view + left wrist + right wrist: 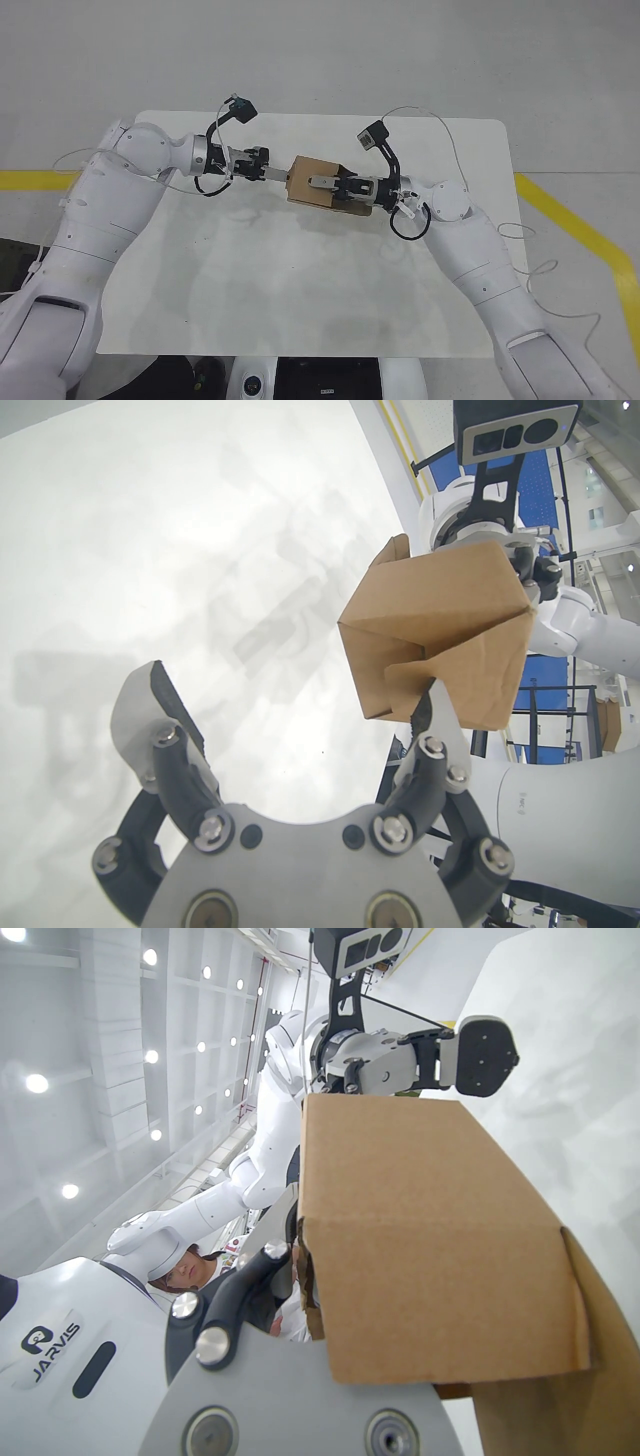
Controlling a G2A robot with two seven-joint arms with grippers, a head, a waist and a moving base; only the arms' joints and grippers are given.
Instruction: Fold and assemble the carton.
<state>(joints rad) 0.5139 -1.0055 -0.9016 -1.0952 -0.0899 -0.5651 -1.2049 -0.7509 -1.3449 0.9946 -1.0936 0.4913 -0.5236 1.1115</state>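
Observation:
A brown carton (312,181) is held above the white table, partly folded, with its end flaps not yet tucked in (440,640). My right gripper (327,183) is shut on it from the right end: one finger (274,1228) lies against a side wall of the carton (425,1253), and the other is hidden behind the cardboard. My left gripper (295,700) is open at the carton's opposite end. One of its fingertips (434,705) touches the edge of an end flap, while the other finger (165,700) stands apart in free air. The left gripper (270,173) meets the box at its left end.
The white table (300,300) spreads under both arms, with wide bare surface toward the front. Yellow floor tape (570,215) runs beyond its right side and another strip (30,180) beyond its left side. Thin cables loop from both wrists.

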